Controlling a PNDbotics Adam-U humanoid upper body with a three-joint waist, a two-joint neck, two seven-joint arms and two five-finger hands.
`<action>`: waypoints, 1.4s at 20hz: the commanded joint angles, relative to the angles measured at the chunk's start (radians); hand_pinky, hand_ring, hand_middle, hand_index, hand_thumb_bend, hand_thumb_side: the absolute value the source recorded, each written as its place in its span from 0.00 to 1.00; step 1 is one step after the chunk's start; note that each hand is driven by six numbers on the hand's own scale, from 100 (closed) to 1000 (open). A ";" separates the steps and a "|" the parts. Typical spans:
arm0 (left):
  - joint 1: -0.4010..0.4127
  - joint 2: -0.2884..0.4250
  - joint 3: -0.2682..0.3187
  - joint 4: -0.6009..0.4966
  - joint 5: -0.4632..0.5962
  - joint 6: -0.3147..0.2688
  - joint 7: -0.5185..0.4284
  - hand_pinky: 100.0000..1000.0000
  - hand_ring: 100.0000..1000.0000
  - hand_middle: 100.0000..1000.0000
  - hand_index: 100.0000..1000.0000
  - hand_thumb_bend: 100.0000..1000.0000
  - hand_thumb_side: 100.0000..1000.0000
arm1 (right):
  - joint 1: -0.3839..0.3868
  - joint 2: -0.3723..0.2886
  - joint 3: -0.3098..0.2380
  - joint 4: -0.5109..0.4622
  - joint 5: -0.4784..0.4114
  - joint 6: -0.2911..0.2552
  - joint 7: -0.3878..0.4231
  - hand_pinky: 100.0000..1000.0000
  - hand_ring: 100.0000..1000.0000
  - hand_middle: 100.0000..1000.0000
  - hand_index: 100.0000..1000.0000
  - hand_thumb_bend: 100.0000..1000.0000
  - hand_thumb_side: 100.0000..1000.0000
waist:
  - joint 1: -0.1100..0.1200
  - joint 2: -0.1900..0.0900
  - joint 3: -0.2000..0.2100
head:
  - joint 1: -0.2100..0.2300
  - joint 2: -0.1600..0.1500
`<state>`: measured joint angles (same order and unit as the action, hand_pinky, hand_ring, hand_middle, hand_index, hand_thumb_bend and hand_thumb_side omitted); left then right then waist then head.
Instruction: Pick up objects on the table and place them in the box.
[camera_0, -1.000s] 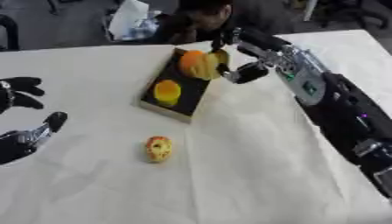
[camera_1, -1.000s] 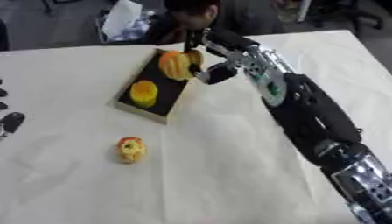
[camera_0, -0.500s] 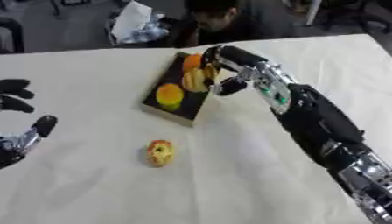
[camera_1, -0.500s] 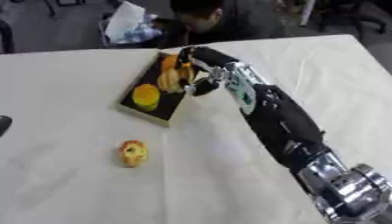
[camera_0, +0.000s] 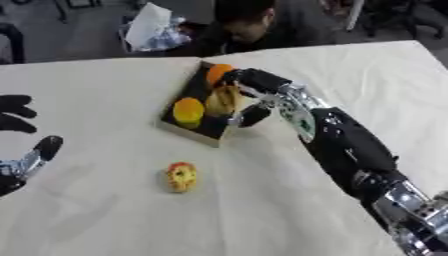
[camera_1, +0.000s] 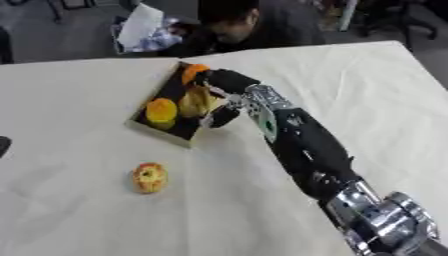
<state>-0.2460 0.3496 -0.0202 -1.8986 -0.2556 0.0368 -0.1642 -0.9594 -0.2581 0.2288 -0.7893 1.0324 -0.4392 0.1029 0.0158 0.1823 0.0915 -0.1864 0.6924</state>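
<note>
— Where is the right hand (camera_0: 248, 95)?
— Over the box (camera_0: 185, 131) at 12 o'clock on the bench (camera_0: 105, 210), fingers curled round a yellow fruit (camera_0: 223, 100) inside it.
— And the rest?
— A yellow-red fruit (camera_0: 180, 177) lies at 6 o'clock of the box; the left hand (camera_0: 24, 162) hovers with straight fingers at 9 o'clock.
</note>
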 joint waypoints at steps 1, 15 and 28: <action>-0.005 0.009 0.009 -0.011 -0.004 0.001 0.001 0.66 0.53 0.56 0.77 0.50 0.36 | -0.027 -0.024 -0.005 -0.040 0.005 0.001 -0.025 0.80 0.80 0.78 0.90 0.28 0.30 | 0.003 -0.002 -0.003 | 0.000 -0.014; 0.028 0.021 0.059 -0.014 -0.010 0.020 0.075 0.65 0.52 0.54 0.76 0.47 0.35 | 0.072 -0.179 0.131 -0.474 -0.402 0.016 0.150 0.79 0.79 0.77 0.87 0.12 0.23 | -0.013 -0.005 -0.040 | 0.039 -0.007; 0.036 0.018 0.067 -0.002 -0.015 0.027 0.086 0.65 0.52 0.54 0.76 0.47 0.36 | 0.161 -0.167 0.287 -0.685 -0.599 0.037 0.419 0.79 0.79 0.77 0.87 0.07 0.30 | -0.011 -0.003 -0.045 | 0.033 -0.001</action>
<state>-0.2030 0.3503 0.0383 -1.8920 -0.2656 0.0629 -0.0779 -0.7842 -0.4254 0.5108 -1.4523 0.4452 -0.3978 0.4986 0.0154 0.1823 0.0474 -0.1512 0.6930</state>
